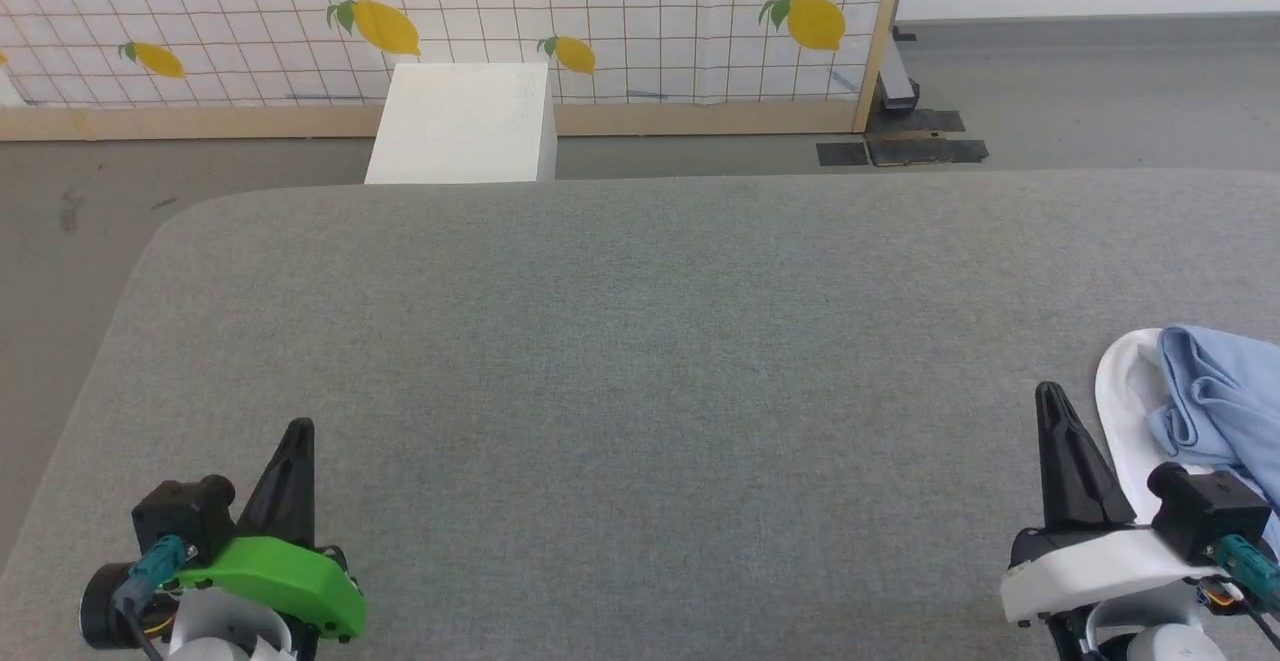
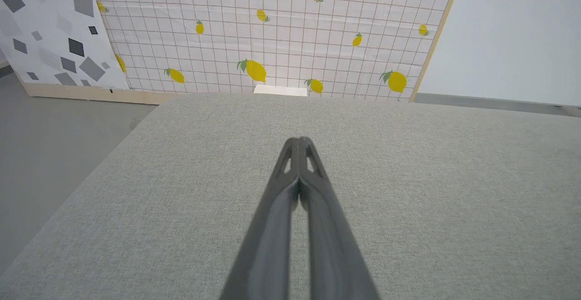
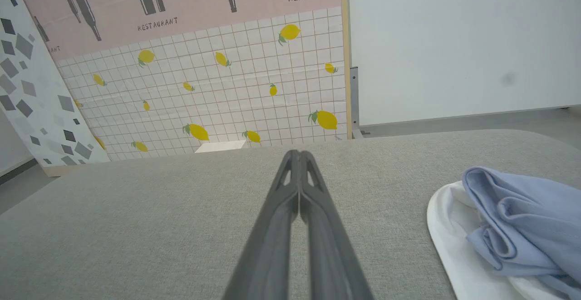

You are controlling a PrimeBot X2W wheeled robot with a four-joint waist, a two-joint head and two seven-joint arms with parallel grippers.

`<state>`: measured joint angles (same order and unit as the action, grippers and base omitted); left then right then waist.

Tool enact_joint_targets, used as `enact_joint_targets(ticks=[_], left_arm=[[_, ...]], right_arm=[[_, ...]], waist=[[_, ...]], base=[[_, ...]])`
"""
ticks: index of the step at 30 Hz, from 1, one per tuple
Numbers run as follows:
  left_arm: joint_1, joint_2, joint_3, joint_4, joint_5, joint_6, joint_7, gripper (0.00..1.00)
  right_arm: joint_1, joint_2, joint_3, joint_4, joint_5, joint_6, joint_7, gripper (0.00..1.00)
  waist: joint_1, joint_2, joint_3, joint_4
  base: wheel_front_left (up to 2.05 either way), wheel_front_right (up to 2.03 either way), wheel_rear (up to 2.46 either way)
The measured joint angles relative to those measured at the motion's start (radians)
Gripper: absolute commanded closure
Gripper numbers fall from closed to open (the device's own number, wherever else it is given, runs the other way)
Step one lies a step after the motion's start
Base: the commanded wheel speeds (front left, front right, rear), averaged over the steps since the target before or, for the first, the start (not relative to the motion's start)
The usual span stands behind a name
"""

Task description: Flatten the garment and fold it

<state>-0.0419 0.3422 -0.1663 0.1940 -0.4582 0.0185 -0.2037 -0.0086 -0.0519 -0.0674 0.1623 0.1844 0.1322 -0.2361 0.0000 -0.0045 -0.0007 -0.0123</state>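
Note:
The garment (image 1: 1210,401) lies bunched at the right edge of the grey padded table (image 1: 640,341), light-blue folds over a white part. In the right wrist view the garment (image 3: 522,223) sits at the lower right. My right gripper (image 1: 1050,396) is shut and empty, just left of the garment and apart from it; its fingertips (image 3: 299,154) press together. My left gripper (image 1: 299,431) is shut and empty at the lower left, over bare table; its fingertips (image 2: 298,141) meet too.
A white box (image 1: 463,123) stands on the floor beyond the table's far edge, before a lemon-print panel (image 1: 450,11). Grey floor runs along the left side (image 1: 60,241). Dark plates (image 1: 905,149) lie on the floor at the back right.

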Motion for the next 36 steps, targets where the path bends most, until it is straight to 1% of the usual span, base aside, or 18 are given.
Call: enact_joint_targets(ticks=[36], left_arm=[[0.001,-0.089,0.052,-0.058,0.133,-0.001,0.062,1.0]], right_arm=[[0.0,0.0,0.021,-0.048,-0.055,0.0,0.073,1.0]], waist=[[0.0001,0.0,0.0,0.004]], base=[[0.0,0.0,0.0]])
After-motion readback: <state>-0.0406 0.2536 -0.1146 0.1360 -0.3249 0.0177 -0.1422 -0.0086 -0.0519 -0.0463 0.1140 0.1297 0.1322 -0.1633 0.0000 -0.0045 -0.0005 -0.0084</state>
